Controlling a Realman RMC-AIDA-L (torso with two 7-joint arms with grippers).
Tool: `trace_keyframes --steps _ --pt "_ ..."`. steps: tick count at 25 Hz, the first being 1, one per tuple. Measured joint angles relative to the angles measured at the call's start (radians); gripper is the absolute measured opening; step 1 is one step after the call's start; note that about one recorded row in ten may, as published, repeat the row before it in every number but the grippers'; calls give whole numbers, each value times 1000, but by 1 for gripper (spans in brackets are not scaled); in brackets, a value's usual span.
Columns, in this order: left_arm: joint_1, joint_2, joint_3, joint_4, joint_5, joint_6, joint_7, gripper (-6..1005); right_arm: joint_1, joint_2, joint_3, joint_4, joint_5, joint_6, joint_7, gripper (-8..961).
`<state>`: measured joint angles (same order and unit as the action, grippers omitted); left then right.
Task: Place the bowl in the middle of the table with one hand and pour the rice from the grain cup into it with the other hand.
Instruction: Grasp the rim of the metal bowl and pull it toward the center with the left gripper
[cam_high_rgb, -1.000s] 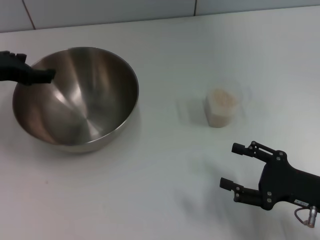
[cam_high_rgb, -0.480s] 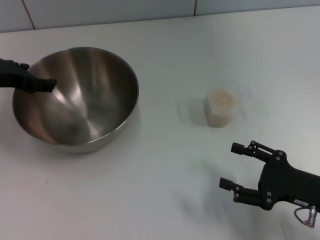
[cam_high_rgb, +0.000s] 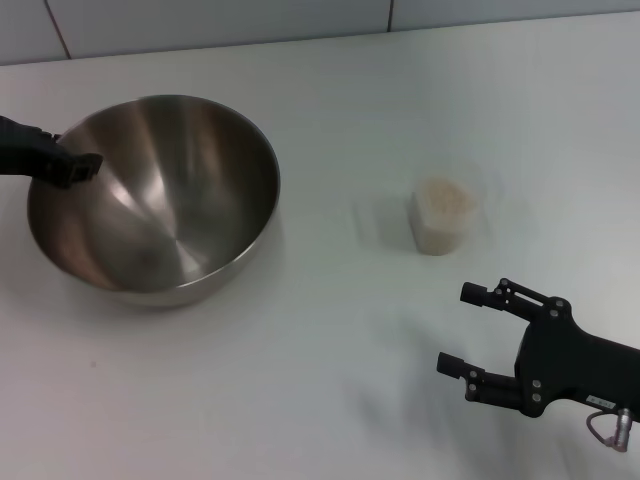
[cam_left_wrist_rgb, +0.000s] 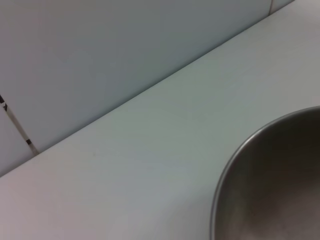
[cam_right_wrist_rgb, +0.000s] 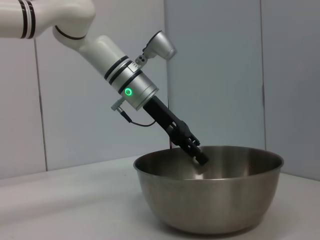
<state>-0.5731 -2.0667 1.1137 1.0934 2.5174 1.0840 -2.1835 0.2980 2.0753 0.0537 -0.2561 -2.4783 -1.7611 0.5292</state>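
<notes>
The steel bowl (cam_high_rgb: 160, 200) stands on the left of the white table (cam_high_rgb: 330, 330). My left gripper (cam_high_rgb: 82, 167) is at the bowl's left rim, one finger inside the wall, and is closing on the rim. The right wrist view shows the bowl (cam_right_wrist_rgb: 210, 197) from the side, with the left gripper (cam_right_wrist_rgb: 199, 155) dipping over its rim. The left wrist view shows part of the bowl (cam_left_wrist_rgb: 280, 175). The clear grain cup (cam_high_rgb: 440, 220), full of rice (cam_high_rgb: 445, 198), stands right of centre. My right gripper (cam_high_rgb: 458, 328) is open and empty, near the front right, short of the cup.
A tiled wall (cam_high_rgb: 220, 20) runs along the table's far edge. Bare tabletop lies between the bowl and the cup.
My left gripper has moved slightly down at the bowl's left rim. The bowl has shifted very slightly to the right. The right arm and the cup have not moved.
</notes>
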Motion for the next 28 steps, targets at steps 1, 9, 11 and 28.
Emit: trace_keyframes --steps 1,9,11,28 --pt "-1 0 -1 0 0 1 0 479 0 0 0 0 0 0 0 810" --pt "-6 2 -9 -3 -6 7 1 277 -2 -1 1 0 1 3 0 809" --pt "-12 3 -9 -12 -6 6 1 236 -3 -1 3 -1 1 3 0 809" --pt "-208 56 -311 -252 -10 155 29 49 3 -1 2 -2 -2 2 15 809"
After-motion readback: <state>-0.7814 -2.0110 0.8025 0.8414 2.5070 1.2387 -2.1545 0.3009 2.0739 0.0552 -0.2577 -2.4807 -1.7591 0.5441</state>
